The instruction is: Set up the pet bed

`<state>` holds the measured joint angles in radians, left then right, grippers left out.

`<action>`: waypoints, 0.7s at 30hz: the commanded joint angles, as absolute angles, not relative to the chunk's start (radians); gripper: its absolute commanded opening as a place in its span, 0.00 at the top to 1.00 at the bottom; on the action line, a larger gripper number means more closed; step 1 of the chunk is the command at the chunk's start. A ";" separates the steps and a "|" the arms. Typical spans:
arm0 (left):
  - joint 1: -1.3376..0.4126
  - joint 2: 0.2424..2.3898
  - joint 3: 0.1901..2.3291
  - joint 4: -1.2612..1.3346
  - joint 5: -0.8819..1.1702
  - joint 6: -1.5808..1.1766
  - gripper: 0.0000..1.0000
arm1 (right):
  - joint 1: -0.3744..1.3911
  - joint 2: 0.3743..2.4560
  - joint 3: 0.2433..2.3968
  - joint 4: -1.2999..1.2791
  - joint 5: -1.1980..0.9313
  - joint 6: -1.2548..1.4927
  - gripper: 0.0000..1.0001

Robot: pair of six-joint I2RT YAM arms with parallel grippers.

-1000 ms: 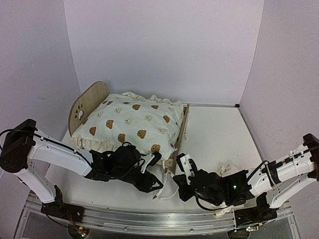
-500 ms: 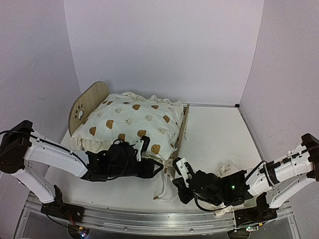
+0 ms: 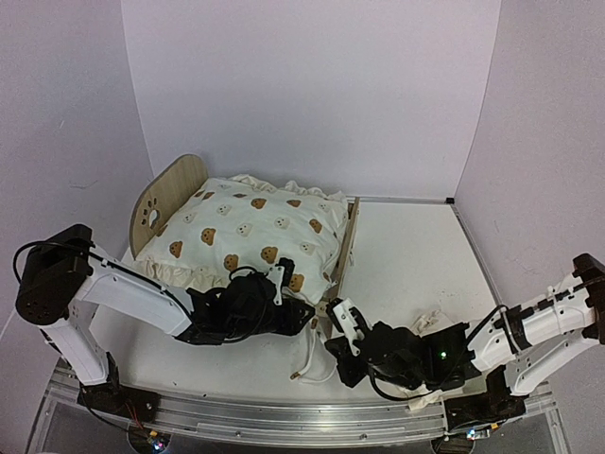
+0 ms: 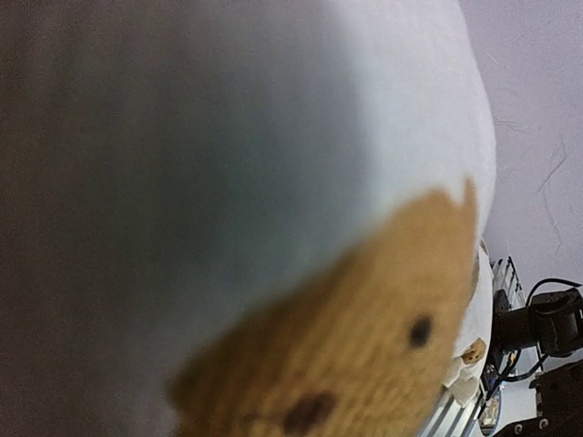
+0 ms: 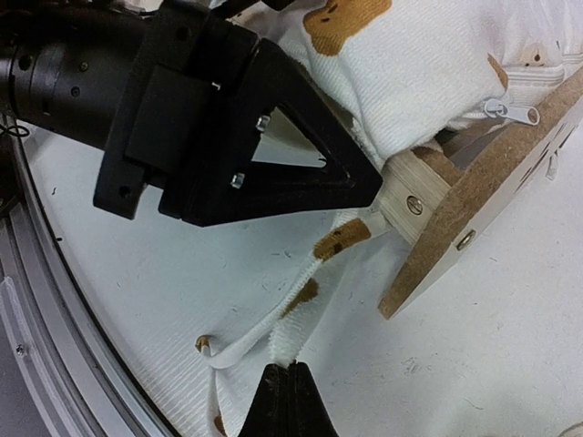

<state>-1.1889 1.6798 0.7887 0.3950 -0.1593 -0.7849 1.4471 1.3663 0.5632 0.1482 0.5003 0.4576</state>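
Note:
The pet bed (image 3: 168, 194) stands at the back left, its wooden footboard (image 5: 492, 182) on the right end. A cream bear-print cushion (image 3: 250, 227) lies on it and fills the blurred left wrist view (image 4: 428, 118). My left gripper (image 3: 301, 320) is in front of the cushion's near right corner, by the bed's corner post; one black finger (image 5: 301, 168) shows, and I cannot see how its jaws stand. My right gripper (image 5: 291, 369) is shut on a flat bear-print fabric tie (image 5: 314, 282), which trails down onto the table.
A small crumpled cream cloth (image 3: 430, 317) lies beside the right arm. A thin tie with a knotted end (image 5: 205, 346) curls on the table near the metal rail (image 3: 284, 416) at the front edge. White walls close in on the back and both sides.
My left gripper has moved back from the loose corner in front of the bed and gone to the bed's corner post. The right gripper barely moved, still pinching the tie.

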 commanded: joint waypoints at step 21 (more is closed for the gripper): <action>-1.196 1.582 0.749 0.509 -0.116 -0.669 1.00 | 1.270 1.486 0.773 0.110 0.494 0.473 1.00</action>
